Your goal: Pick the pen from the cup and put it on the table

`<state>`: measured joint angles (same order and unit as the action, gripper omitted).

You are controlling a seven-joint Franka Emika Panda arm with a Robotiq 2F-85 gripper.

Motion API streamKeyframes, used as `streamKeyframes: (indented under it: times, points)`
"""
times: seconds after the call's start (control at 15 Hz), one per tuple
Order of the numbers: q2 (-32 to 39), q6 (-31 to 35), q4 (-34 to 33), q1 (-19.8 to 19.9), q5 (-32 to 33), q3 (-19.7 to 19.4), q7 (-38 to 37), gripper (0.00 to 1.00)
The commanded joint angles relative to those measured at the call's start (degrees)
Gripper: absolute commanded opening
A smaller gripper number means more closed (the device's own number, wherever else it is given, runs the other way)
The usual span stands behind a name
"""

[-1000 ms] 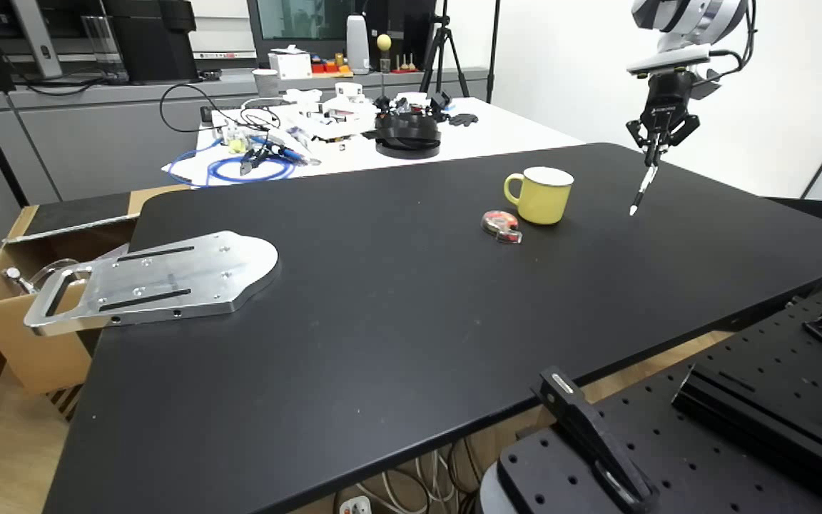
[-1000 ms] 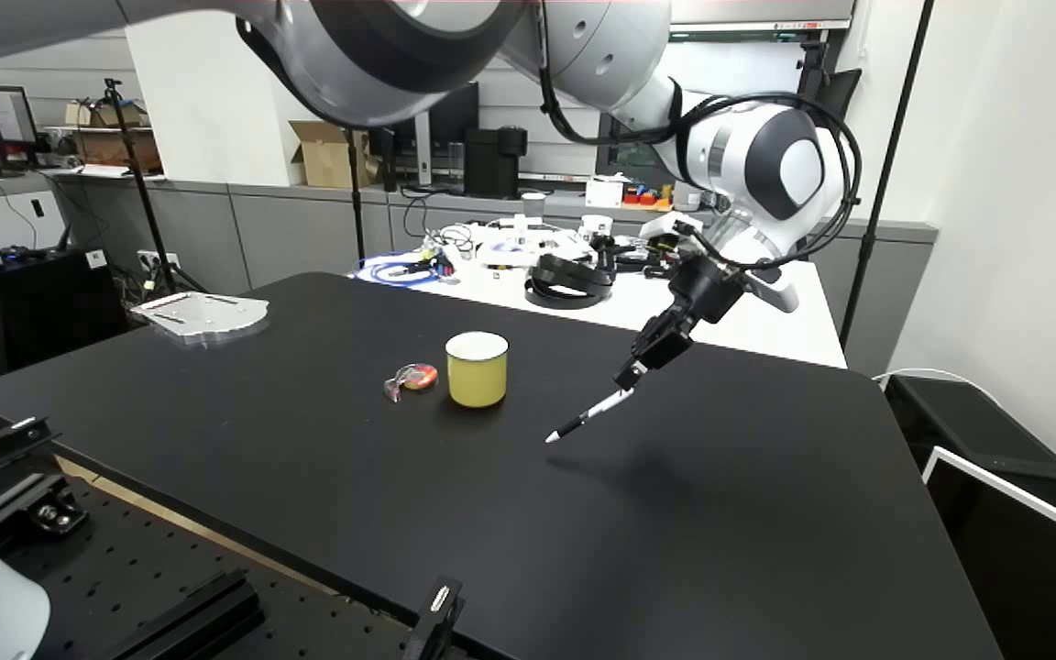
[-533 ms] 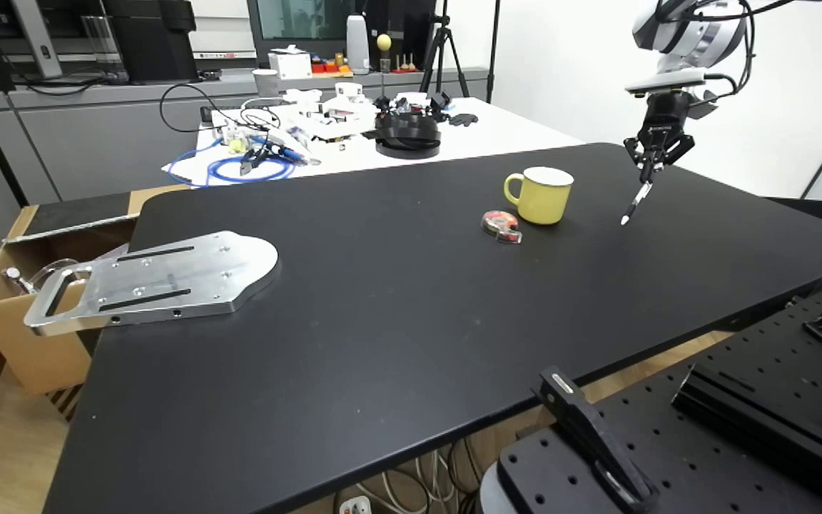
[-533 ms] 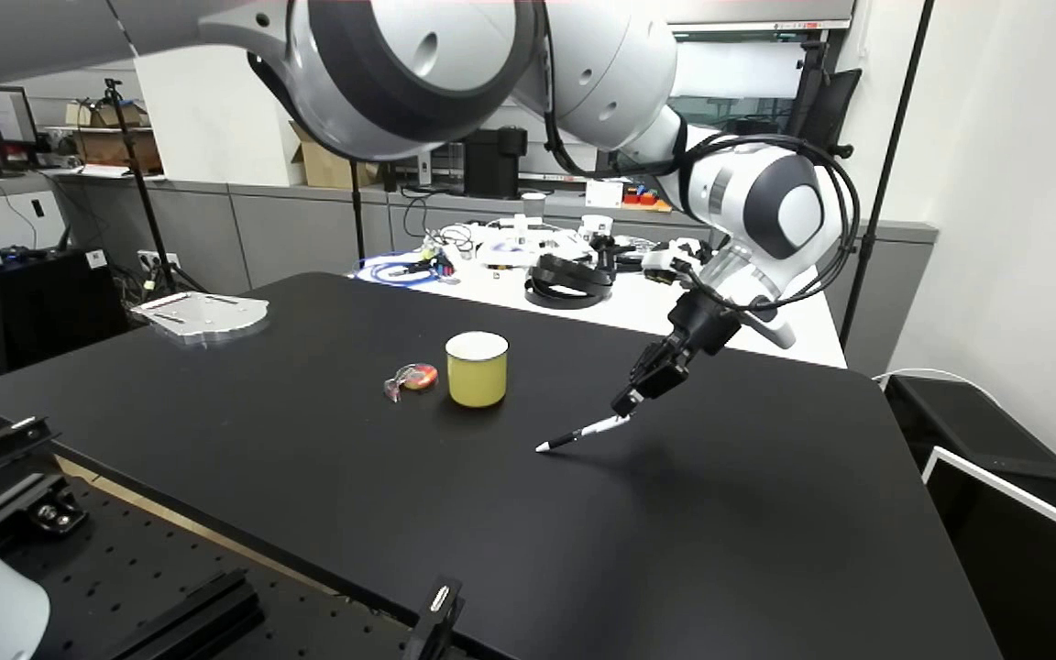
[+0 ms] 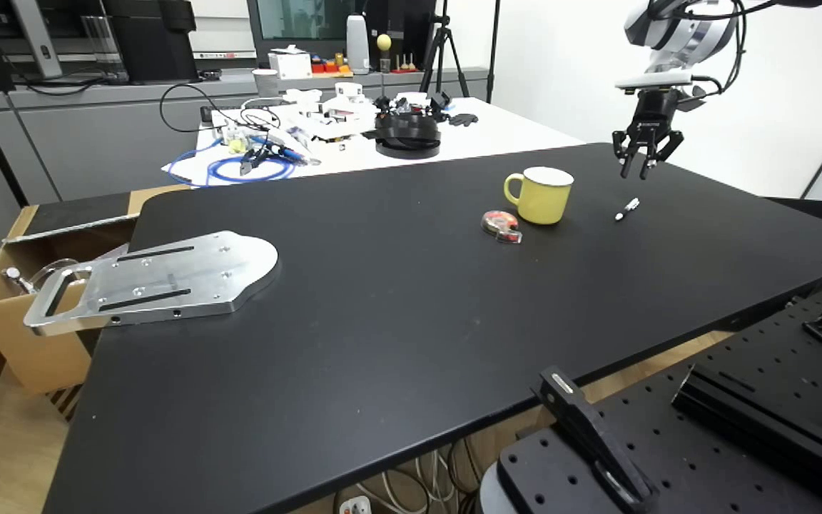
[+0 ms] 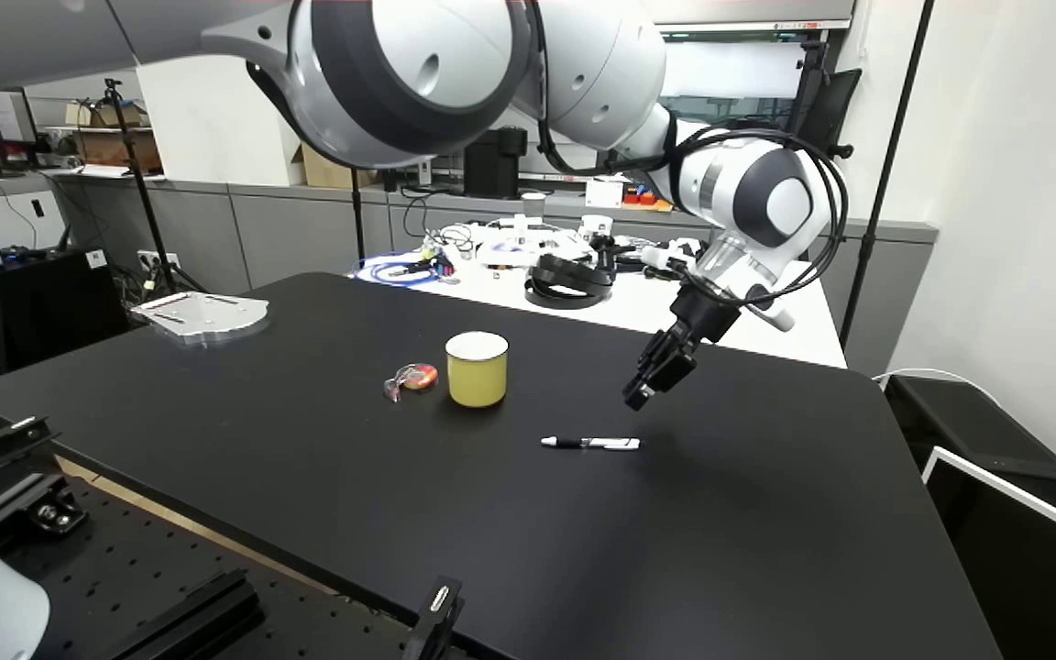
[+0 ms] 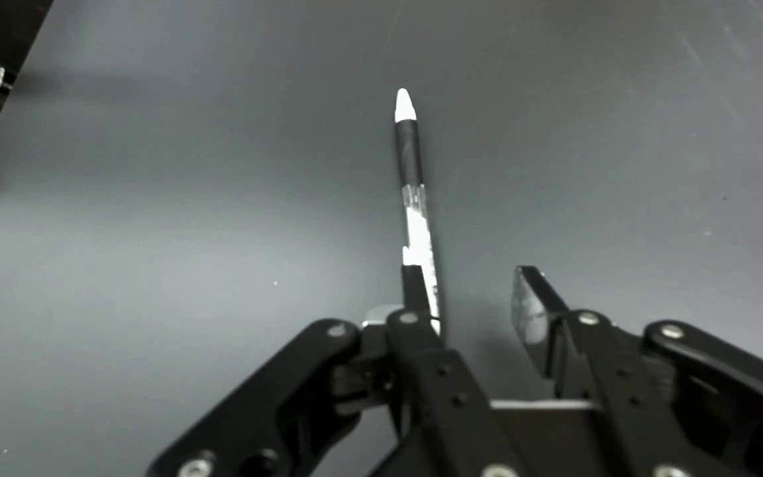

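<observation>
The pen, white with a black grip, lies flat on the black table (image 5: 382,343). It shows in both exterior views (image 5: 626,209) (image 6: 590,443) and in the wrist view (image 7: 409,156), where a finger hides part of its rear end. The yellow-green cup (image 5: 545,198) stands upright beside the pen, apart from it; it also shows in an exterior view (image 6: 477,378). My gripper (image 5: 633,173) is open and empty, a little above the pen's rear end. In the wrist view the open fingers (image 7: 471,285) have a gap between them with nothing in it.
A small clear and red object (image 5: 502,226) lies near the cup. A silver metal plate (image 5: 161,275) overhangs the table's far side. A cluttered white table (image 5: 525,132) adjoins the back edge. A white-edged black panel (image 6: 1023,568) stands beside the table.
The gripper has lowered the pen, tip toward the table, and then opened. The pen has gone from tilted in the fingers to lying flat on the table. The gripper is now slightly above it.
</observation>
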<state>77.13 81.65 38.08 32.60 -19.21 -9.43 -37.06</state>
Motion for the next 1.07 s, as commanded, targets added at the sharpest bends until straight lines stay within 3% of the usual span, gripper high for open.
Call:
streamKeyframes:
  times: [0.0, 0.27, 0.8, 1.0]
  points:
    - [0.34, 3.35, -2.70, -0.78, 0.15, -0.29, -1.07, 0.69]
    - [-0.22, 8.36, -2.99, -1.36, 0.02, -0.27, -0.64, 0.97]
    - [-1.35, 16.56, -2.33, -2.64, 0.64, -0.72, -0.36, 1.00]
    - [-2.16, 15.75, -1.77, -2.05, -0.58, 0.71, 1.20, 1.00]
